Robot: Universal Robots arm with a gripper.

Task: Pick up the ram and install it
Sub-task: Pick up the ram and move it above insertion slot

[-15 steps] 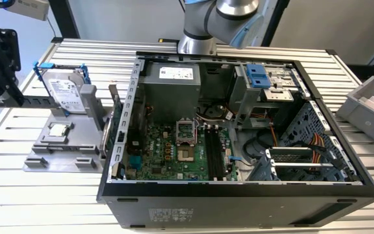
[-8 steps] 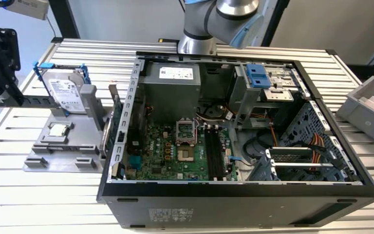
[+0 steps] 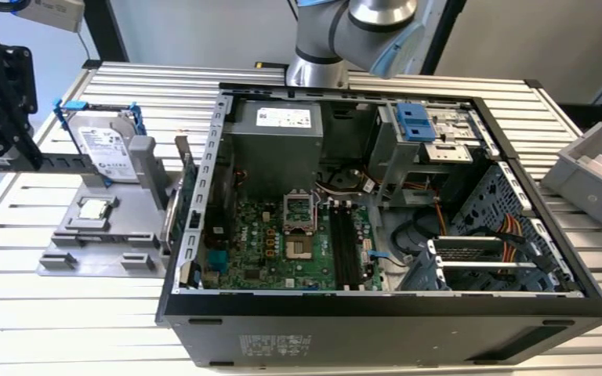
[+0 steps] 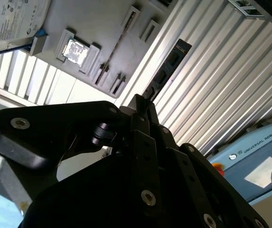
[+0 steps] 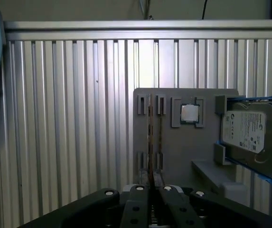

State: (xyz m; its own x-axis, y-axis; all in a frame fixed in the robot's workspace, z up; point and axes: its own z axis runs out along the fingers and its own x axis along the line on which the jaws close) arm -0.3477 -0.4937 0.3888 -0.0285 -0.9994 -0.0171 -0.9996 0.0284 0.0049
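Observation:
The ram (image 4: 168, 70) is a slim dark board sticking out from between my black fingers (image 4: 140, 118), and my gripper (image 4: 143, 100) is shut on it. In the first wrist view the ram (image 5: 150, 142) appears edge-on as a thin line rising from my gripper (image 5: 151, 187), above the slotted end of the grey fixture (image 5: 173, 156). In the exterior view my gripper (image 3: 19, 157) hangs at the far left, up over the table beside the fixture (image 3: 103, 243). The open computer case (image 3: 385, 305) lies to the exterior view's right, its black memory slots (image 3: 341, 243) on the green motherboard.
A silver hard drive in a blue frame (image 3: 103, 145) stands on the fixture, with a square chip (image 3: 94, 208) in front of it. A green card (image 3: 188, 196) stands against the case wall. A grey bin (image 3: 594, 172) sits at the right edge. The arm's base (image 3: 317, 70) stands behind the case.

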